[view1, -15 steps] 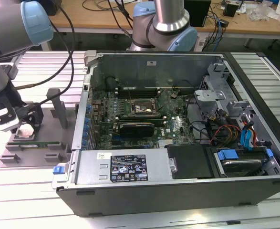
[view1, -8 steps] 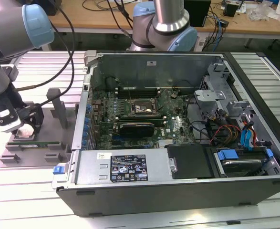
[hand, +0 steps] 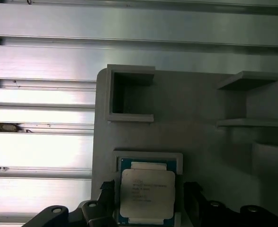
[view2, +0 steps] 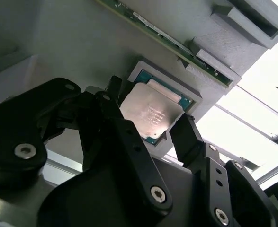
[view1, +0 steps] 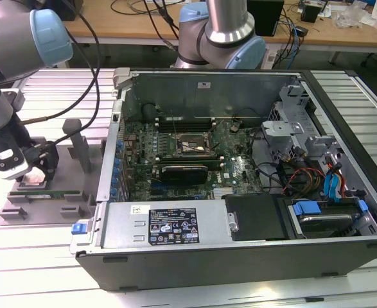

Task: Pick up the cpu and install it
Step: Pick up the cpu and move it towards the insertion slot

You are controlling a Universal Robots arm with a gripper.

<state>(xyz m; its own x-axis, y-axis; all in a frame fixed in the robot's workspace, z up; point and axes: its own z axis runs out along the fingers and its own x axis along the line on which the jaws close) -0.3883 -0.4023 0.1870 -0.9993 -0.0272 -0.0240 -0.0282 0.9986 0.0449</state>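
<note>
Two black fingers (view2: pixel 186 135) of the arm's gripper (view2: pixel 148 106) stand open, straddling the small square cpu with its silver-grey metal top (hand: pixel 147 191) without closing on it. The chip lies flat in a recess of a grey plastic fixture plate (view1: pixel 15 212) at the exterior view's left, beside the open dark computer case (view1: pixel 239 256). A long green memory stick (view1: pixel 54 192) lies just beside the chip.

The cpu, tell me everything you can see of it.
The cpu is a flat square chip with a silver-grey metal top, faint print and a green rim. It lies flat in a recess of the grey holder. The open jaws of the gripper flank it, apparently without touching.
</note>
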